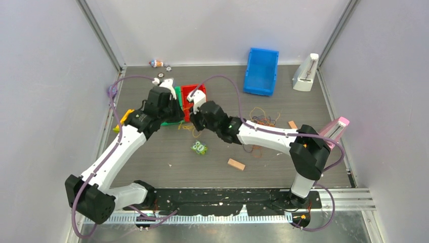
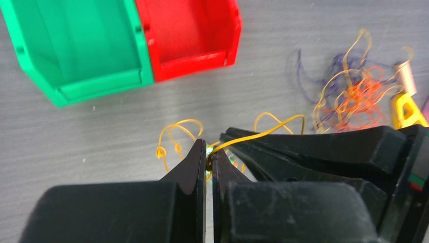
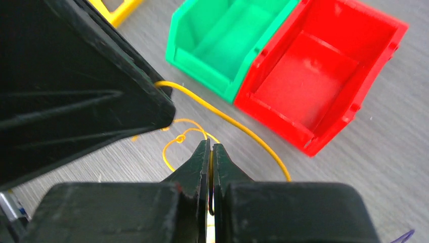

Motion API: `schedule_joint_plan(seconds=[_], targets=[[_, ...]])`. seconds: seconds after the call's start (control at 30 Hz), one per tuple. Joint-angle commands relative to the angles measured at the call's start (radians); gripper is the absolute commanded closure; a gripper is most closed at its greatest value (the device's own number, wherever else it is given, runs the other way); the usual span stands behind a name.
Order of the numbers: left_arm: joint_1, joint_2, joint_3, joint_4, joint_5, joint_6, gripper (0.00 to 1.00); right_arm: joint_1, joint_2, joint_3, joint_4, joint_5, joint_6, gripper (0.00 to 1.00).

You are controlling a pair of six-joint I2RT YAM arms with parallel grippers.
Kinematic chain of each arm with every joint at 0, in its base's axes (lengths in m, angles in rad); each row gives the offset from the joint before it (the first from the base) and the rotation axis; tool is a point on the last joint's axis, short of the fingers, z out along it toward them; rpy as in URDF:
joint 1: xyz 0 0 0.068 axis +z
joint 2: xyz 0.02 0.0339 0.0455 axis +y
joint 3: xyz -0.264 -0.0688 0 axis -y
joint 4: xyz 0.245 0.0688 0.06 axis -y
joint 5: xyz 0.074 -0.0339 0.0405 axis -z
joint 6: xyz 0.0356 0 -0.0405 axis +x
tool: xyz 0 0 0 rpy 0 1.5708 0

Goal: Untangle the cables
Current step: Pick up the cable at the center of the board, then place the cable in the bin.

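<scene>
From above, the cables (image 1: 263, 119) are lying right of the red bin (image 1: 188, 93). Left wrist: the left gripper (image 2: 208, 152) is pinching one seemingly light, floppy yellow strand (image 2: 263, 132). Right wrist: the right gripper (image 3: 211, 149) is pinching it beside its knot (image 3: 178, 139).

Lab test cell: plain panel walls (image 1: 45, 76), grey table (image 1: 167, 152).

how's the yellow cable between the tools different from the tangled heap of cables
The yellow cable is a single strand in one colour; the heap mixes orange, yellow and dark purple strands. The yellow cable is pinched by the left tool and the right tool, both shut; the heap lies loose on the table, untouched. Both are thin, curly wire.
</scene>
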Motion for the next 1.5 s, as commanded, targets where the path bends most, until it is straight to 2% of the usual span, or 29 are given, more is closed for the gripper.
schedule_joint_plan(seconds=[0.0, 0.23, 0.5, 0.7, 0.93, 1.1, 1.33, 1.47], targets=[[0.008, 0.062, 0.153, 0.015, -0.010, -0.002, 1.00, -0.052, -0.034, 0.136, -0.047, -0.088, 0.034, 0.95], [0.045, 0.238, 0.351, 0.010, 0.003, 0.003, 1.00, -0.130, 0.054, 0.333, -0.178, -0.083, 0.061, 0.95], [0.096, 0.466, 0.453, 0.077, 0.026, -0.046, 1.00, -0.192, 0.196, 0.497, -0.234, -0.109, 0.078, 0.95], [0.168, 0.591, 0.522, 0.102, 0.044, -0.084, 1.00, -0.206, 0.367, 0.701, -0.297, -0.148, 0.083, 0.95], [0.203, 0.577, 0.500, 0.063, -0.022, -0.068, 1.00, -0.214, 0.480, 0.828, -0.339, -0.203, 0.106, 0.95], [0.226, 0.519, 0.406, 0.123, -0.039, -0.090, 1.00, -0.217, 0.516, 0.865, -0.340, -0.223, 0.124, 0.95], [0.240, 0.529, 0.407, 0.094, -0.054, -0.080, 1.00, -0.229, 0.526, 0.857, -0.336, -0.229, 0.151, 0.95], [0.244, 0.526, 0.381, 0.120, -0.039, -0.089, 1.00, -0.253, 0.512, 0.790, -0.309, -0.232, 0.193, 0.95]])
